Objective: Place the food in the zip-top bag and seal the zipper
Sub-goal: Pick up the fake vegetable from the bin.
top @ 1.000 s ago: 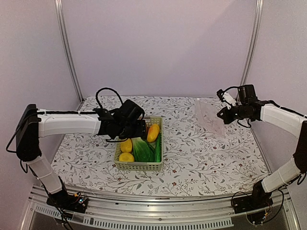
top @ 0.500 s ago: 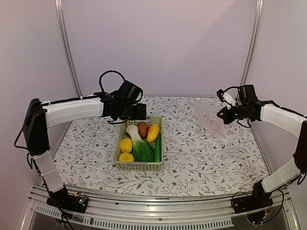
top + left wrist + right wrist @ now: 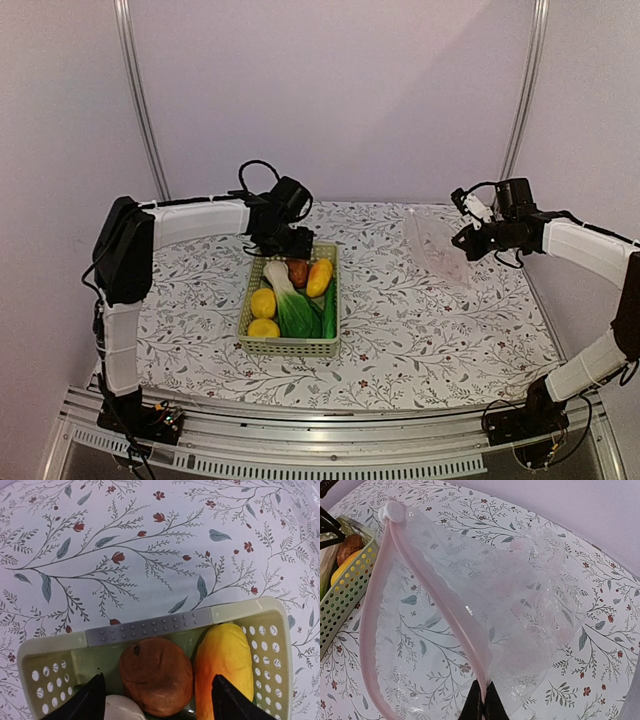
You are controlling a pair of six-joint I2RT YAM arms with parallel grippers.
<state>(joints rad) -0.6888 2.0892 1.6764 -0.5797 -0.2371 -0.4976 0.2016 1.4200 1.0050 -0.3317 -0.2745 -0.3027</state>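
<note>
L gripper [image 3: 157, 687] wide open, empty, straddling the brown-orange piece [image 3: 156, 672] at the basket's [image 3: 150, 626] 12 o'clock end. R gripper [image 3: 481, 703] pinched on the zipper [image 3: 427, 575] – zip-top bag [image 3: 520, 600] hangs at 3 o'clock, well apart. Risk: a finger catches the yellow fruit [image 3: 223, 657] – the round piece squirts out.

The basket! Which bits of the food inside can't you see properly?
- Left wrist view: bok choy stem and yellow fruit are cut off by the bottom edge; cucumber is outside the frame.
- Top view: brown piece is partly hidden behind the left gripper.
- Right wrist view: basket is cut off by the left edge.
</note>
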